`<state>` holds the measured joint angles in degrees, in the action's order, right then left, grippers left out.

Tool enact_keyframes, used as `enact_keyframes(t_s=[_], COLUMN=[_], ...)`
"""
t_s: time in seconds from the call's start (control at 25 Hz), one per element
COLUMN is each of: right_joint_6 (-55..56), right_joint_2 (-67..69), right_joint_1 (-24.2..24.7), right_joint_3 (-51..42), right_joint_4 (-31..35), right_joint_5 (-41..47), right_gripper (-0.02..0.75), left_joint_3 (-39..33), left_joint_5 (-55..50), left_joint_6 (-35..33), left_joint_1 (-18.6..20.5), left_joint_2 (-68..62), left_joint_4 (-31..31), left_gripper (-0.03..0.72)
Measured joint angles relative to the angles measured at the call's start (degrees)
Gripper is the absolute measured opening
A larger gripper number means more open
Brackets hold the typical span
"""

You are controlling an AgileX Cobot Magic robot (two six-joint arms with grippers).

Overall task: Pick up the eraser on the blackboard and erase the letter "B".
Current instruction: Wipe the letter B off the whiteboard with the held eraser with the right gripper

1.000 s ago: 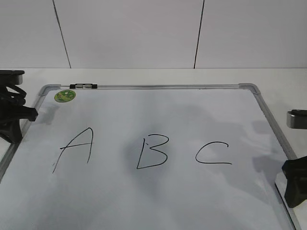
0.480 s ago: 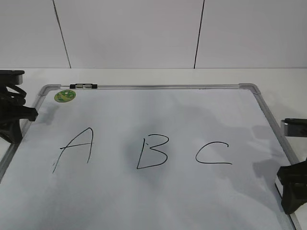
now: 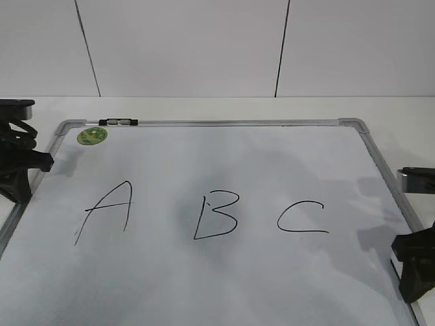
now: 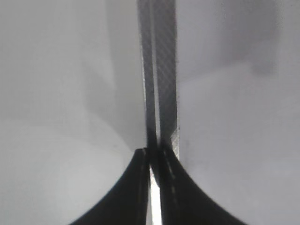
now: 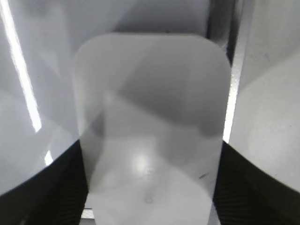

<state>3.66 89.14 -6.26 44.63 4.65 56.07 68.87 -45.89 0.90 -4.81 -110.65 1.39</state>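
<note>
White table and pale panelled wall frame the scene, where the right gripper (image 5: 150, 187) sits low at the blackboard's (image 3: 204, 285) right edge with its 2 fingers (image 5: 51, 187) straddling the eraser (image 5: 152, 126); whether they grip it I cannot tell. Left gripper (image 4: 152, 154), clenched, rests over the board's left frame. Letter "B" (image 3: 217, 215) stands between "A" (image 3: 105, 210) and "C" (image 3: 302, 217), well apart from the eraser.

Large white dry-erase blackboard (image 3: 224, 170): smooth, semi-gloss face; thin brushed silver-grey metal frame, grey plastic cap at the 1 o'clock corner. Round green sticker (image 3: 92, 136) at 10 o'clock: glossy. White rounded-rectangular plastic eraser (image 5: 150, 122): smooth, satin, soft glare on top. Black gripper fingers (image 5: 42, 192) flanking it: matt plastic, finely textured.
</note>
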Motion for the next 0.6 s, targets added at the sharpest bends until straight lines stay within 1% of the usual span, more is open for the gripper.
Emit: enact_keyframes(t_s=[0.4, 0.6], right_joint_6=[-0.1, -0.1], right_joint_2=[0.2, 0.5], right_joint_1=[0.0, 0.0], right_joint_3=[0.7, 6.2], right_joint_4=[0.0, -0.4], right_joint_5=[0.7, 6.8], right_gripper=[0.533, 0.533], left_joint_3=[0.0, 0.0], left_joint_5=[0.0, 0.0], left_joint_6=[0.0, 0.0], left_joint_1=[0.0, 0.0], left_joint_2=[0.0, 0.0], left_joint_4=[0.1, 0.1], left_gripper=[0.019, 0.019])
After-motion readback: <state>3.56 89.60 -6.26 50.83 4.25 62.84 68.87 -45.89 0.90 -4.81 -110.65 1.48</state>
